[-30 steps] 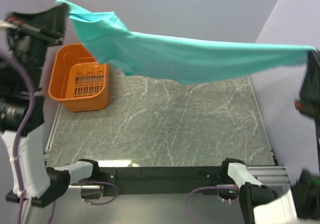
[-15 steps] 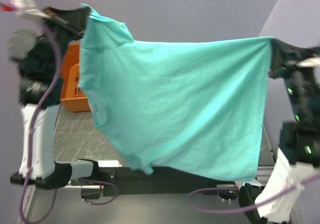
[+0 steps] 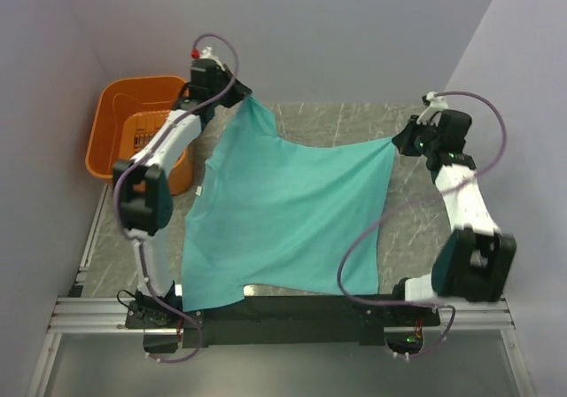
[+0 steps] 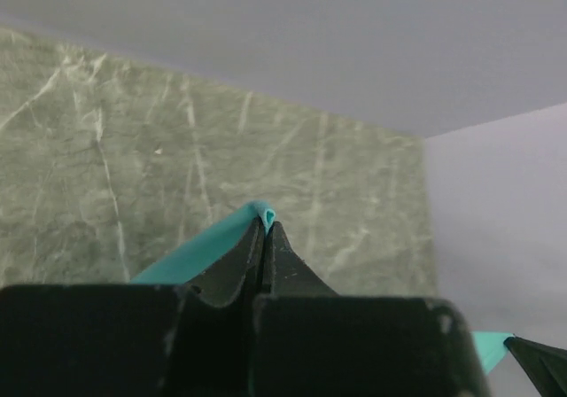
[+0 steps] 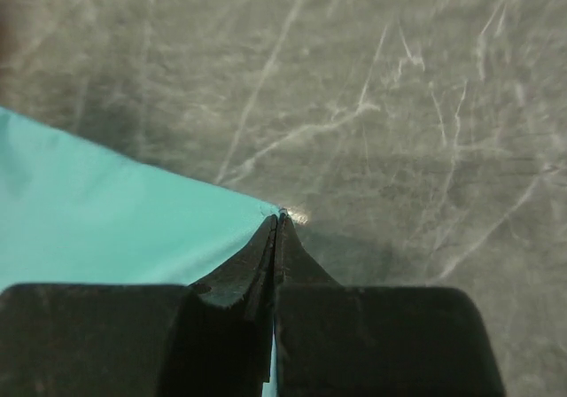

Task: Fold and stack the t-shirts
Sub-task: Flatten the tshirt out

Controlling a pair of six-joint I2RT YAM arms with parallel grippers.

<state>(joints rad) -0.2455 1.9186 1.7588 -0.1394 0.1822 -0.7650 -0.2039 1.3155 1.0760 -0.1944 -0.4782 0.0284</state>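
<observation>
A teal t-shirt [image 3: 283,211] is stretched out above the marble table between both arms, its near edge hanging over the table's front. My left gripper [image 3: 241,94] is shut on its far left corner near the back wall; the left wrist view shows the pinched teal edge [image 4: 221,237] between the fingertips. My right gripper [image 3: 399,140] is shut on its far right corner, well above the table; the right wrist view shows the cloth [image 5: 115,229] running left from the shut jaws. A small white neck label [image 3: 202,190] shows at the shirt's left edge.
An orange plastic basket [image 3: 111,140] stands at the far left of the table, beside the left arm. Grey walls close the back and right sides. The black front rail [image 3: 292,308] runs along the table's near edge.
Both arms have swung down and forward from holding the shirt high in the air. The shirt is now spread out above the table, still held at its two far corners.
</observation>
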